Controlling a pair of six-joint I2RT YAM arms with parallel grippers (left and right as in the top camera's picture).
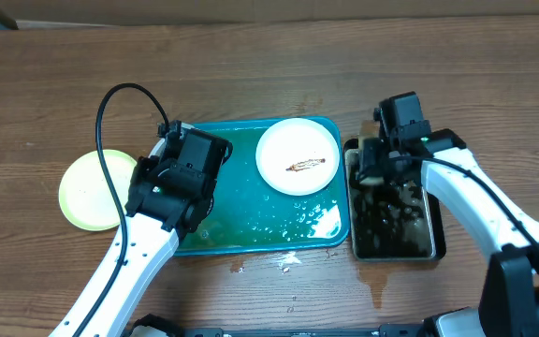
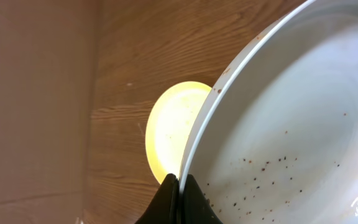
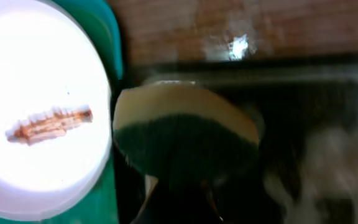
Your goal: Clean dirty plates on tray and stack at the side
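Brown wood-grain table (image 1: 251, 65) carries a teal tray (image 1: 251, 223), wet with suds, in the middle, with a narrow black tray (image 1: 440, 239) of dark water just to its right. One white plate with a brown smear (image 1: 298, 157) sits in the teal tray's far right corner, and a yellow plate (image 1: 87, 192) lies on the bare wood to the left, apart from the tray. The left gripper (image 2: 178, 186) is clenched on the rim of a second white plate (image 2: 291, 124), which looks wet and carries a scatter of dark specks; the yellow plate shows just past its edge. The right gripper (image 3: 180, 199) grasps a yellow and green sponge (image 3: 185, 134) over the black tray. The step looks like moving the sponge over the black tray while the held plate stays still. A wet rim is slippery, so the pinch should stay firm and the plate should travel level, be centred over the yellow one and set flat before letting go. Those specks may deserve another wipe first.
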